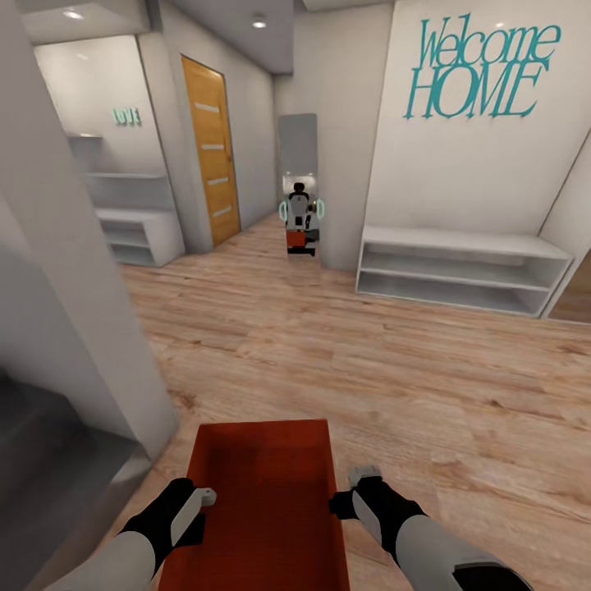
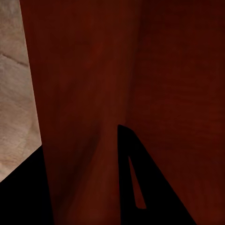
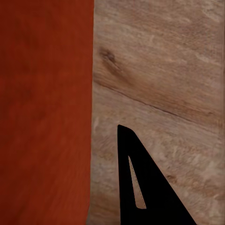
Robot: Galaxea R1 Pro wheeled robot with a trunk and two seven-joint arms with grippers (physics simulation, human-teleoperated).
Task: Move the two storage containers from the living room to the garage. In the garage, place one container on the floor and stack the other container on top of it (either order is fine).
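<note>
One orange-red storage container [image 1: 263, 492] hangs low in front of me over the light wood-plank floor [image 1: 394, 377], its open top facing up and nothing inside. My left gripper [image 1: 201, 501] is clamped on its left wall, and my right gripper [image 1: 349, 492] on its right wall. In the left wrist view the container's wall [image 2: 140, 70] runs between two dark fingers [image 2: 136, 164]. In the right wrist view the container's side [image 3: 47, 93] is beside one dark finger [image 3: 140, 178], with wood planks behind it.
I am in a hallway. A grey wall corner [image 1: 74, 312] stands close on the left, with a dark-grey surface [image 1: 49, 484] below it. A low white shelf [image 1: 460, 267] lines the right wall. Ahead are a wooden door [image 1: 209, 148], white shelves [image 1: 139, 230] and a tall mirror [image 1: 300, 189].
</note>
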